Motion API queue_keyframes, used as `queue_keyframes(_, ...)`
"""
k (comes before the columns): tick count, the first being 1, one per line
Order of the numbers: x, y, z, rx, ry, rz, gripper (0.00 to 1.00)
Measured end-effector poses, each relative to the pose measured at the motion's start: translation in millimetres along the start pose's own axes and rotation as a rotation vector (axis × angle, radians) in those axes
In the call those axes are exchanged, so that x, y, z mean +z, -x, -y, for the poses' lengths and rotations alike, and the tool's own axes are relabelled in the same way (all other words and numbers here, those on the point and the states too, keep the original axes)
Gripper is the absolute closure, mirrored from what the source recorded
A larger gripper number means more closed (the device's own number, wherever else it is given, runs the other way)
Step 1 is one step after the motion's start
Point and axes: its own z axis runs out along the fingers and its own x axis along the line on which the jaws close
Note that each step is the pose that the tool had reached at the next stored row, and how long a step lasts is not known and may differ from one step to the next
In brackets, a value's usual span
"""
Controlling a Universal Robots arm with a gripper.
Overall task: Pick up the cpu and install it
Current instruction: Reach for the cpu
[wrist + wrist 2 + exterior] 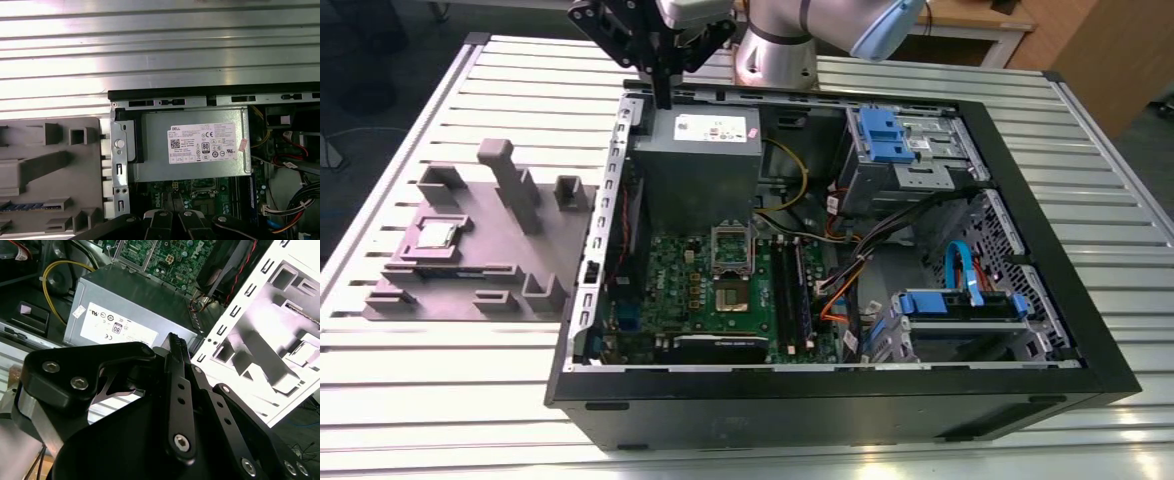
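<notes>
An open black computer case held a green motherboard and a grey power-supply box. The small silvery square cpu lay in a grey moulded tray by the slatted table's edge at the exterior view's left, well apart from the black gripper, its jaws together.

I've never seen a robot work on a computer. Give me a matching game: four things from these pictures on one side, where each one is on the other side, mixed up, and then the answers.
Things
1. cpu
2. power supply
3. gripper
4. memory sticks

Places
A. in the air above the far rim of the computer case
B. on the green motherboard
C. on the grey tray outside the case, at the exterior view's left
D. in a corner inside the case, white label facing up

Pairs: 1-C, 2-D, 3-A, 4-B
</notes>
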Motion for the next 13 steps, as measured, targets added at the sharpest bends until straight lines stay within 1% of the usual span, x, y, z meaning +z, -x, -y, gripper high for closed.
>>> queue_keyframes(13,0.1,-2.5,0.2,0.0,-0.0001,0.0,0.89)
